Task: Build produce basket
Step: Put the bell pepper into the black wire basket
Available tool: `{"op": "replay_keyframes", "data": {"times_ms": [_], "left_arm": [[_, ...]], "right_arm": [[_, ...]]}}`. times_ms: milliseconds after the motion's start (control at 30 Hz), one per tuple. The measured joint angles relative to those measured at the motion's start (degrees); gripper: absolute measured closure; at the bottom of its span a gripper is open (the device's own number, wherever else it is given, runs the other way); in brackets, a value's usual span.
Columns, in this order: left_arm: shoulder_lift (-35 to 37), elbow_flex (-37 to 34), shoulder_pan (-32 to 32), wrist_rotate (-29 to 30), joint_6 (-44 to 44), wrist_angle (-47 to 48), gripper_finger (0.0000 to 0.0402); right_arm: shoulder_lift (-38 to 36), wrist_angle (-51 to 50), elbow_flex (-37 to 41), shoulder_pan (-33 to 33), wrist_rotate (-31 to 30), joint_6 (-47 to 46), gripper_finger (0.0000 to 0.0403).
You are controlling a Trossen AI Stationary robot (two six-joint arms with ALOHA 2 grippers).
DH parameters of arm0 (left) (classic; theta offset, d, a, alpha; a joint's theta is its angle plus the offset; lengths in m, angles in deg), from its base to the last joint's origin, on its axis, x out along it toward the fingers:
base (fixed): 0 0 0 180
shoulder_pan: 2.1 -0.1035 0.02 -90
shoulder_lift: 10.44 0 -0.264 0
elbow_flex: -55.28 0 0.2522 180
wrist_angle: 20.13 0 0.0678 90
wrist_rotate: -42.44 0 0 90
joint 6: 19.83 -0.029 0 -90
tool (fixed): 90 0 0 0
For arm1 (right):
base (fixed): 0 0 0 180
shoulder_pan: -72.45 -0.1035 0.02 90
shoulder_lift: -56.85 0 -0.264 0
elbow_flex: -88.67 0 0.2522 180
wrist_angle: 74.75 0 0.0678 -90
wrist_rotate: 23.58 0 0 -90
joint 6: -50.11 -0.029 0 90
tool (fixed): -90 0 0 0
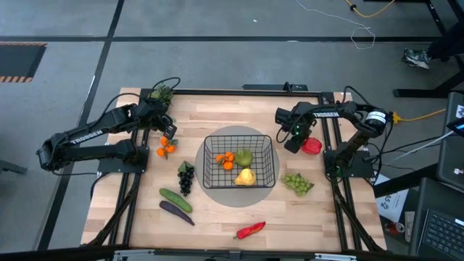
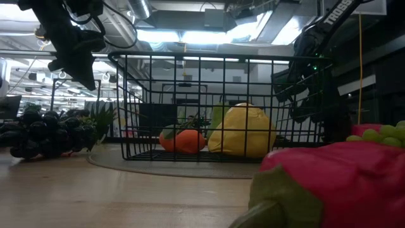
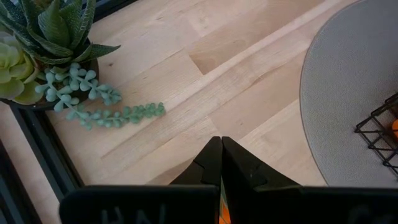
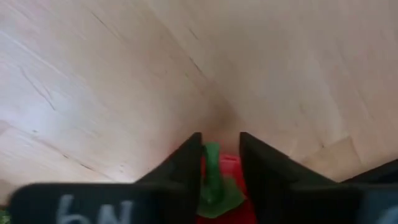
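Centrally, the basket [image 1: 240, 168] is sitting on a grey mat [image 1: 217, 192], holding an orange, a pear and a round green fruit. Red bell pepper [image 1: 312, 146] — lying just right of it, directly beneath the right gripper [image 1: 293, 142], whose fingers are straddling the green stem [image 4: 212, 163], narrowly parted. Left gripper [image 1: 169, 132] — pressed closed, hovering above oranges [image 1: 166, 148] on the basket's left.

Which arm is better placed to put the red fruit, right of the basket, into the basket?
Right. The right gripper is at the red fruit, fingers astride its green stem; the left gripper is across the basket.
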Motion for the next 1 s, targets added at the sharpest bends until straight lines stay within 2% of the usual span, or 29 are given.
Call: {"op": "replay_keyframes", "data": {"times_ms": [133,167,567,733,1000], "left_arm": [[0.0,0.0,0.0,0.0,0.0,0.0,0.0401],[0.0,0.0,0.0,0.0,0.0,0.0,0.0401],[0.0,0.0,0.0,0.0,0.0,0.0,0.0401],[0.0,0.0,0.0,0.0,0.0,0.0,0.0401],[0.0,0.0,0.0,0.0,-0.1,0.0,0.0401]], "right_arm": [[0.0,-0.4,0.0,0.0,0.0,-1.2,0.0378],[0.0,-0.6,0.0,0.0,0.0,-1.3,0.0386],[-1.7,-6.3,-2.1,0.0,-0.1,-2.6,0.0393],[-3.8,-10.0,-9.0,0.0,-0.1,-2.6,0.0393],[-7.6,-12.2,-24.9,0.0,-0.2,-0.7,0.0394]]}}
